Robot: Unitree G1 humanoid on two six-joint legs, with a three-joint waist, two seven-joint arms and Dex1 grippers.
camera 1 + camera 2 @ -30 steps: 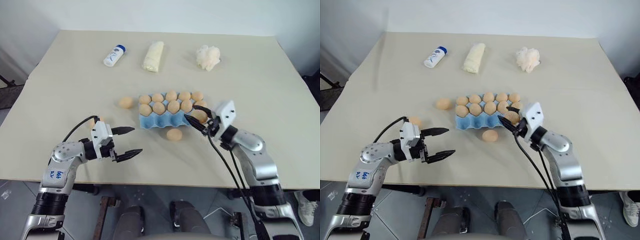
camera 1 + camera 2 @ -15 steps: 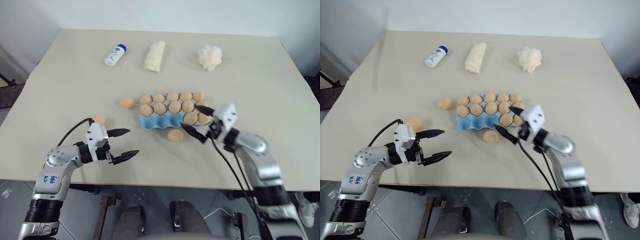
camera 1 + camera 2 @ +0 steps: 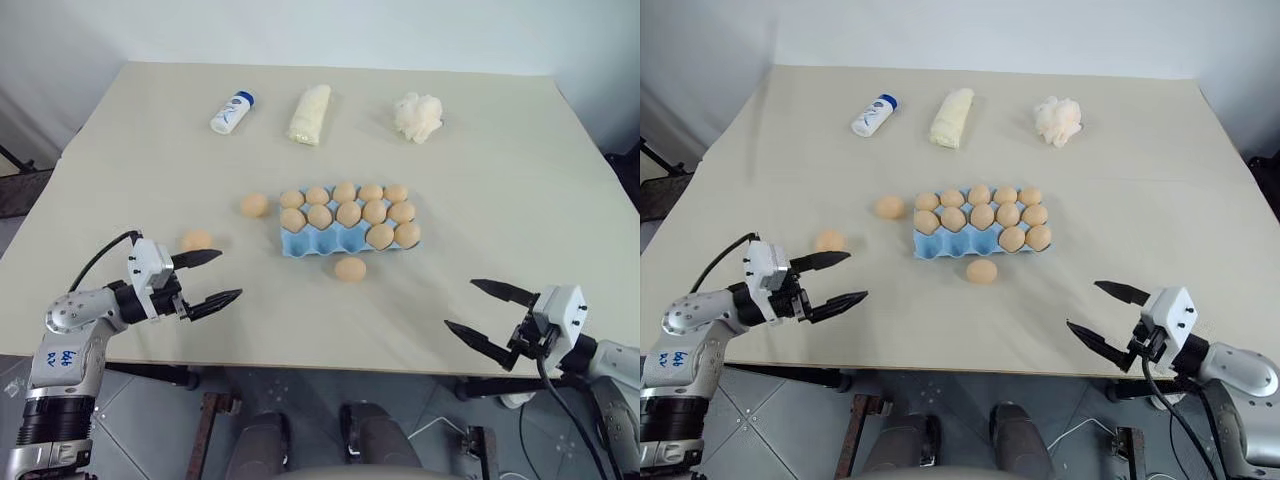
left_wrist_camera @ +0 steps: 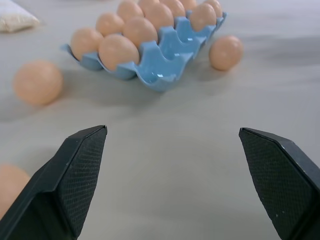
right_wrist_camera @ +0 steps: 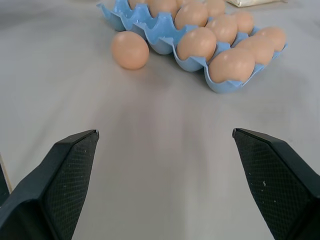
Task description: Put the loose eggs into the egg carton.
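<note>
**Between eggs, both grippers empty**

Head view: my left gripper (image 3: 206, 279) and right gripper (image 3: 490, 316) hung spread, holding nothing. The egg carton (image 3: 318, 243) lay ahead between them; three loose eggs (image 3: 350, 268) lay outside it.

Left wrist: one egg (image 4: 38, 81) sat nearest my fingers (image 4: 82, 160).

Right wrist: another (image 5: 130, 49) lay ahead, beside the carton. I judged that one next.

Three loose eggs (image 3: 350, 268), twelve eggs in one egg carton (image 3: 310, 248).

Bright, even light across the pale table (image 3: 500, 180), shadows soft under the carton (image 3: 335, 242). Head views sharp; wrist views blur near fingertips (image 4: 82, 175), soft glare on blue plastic.
</note>
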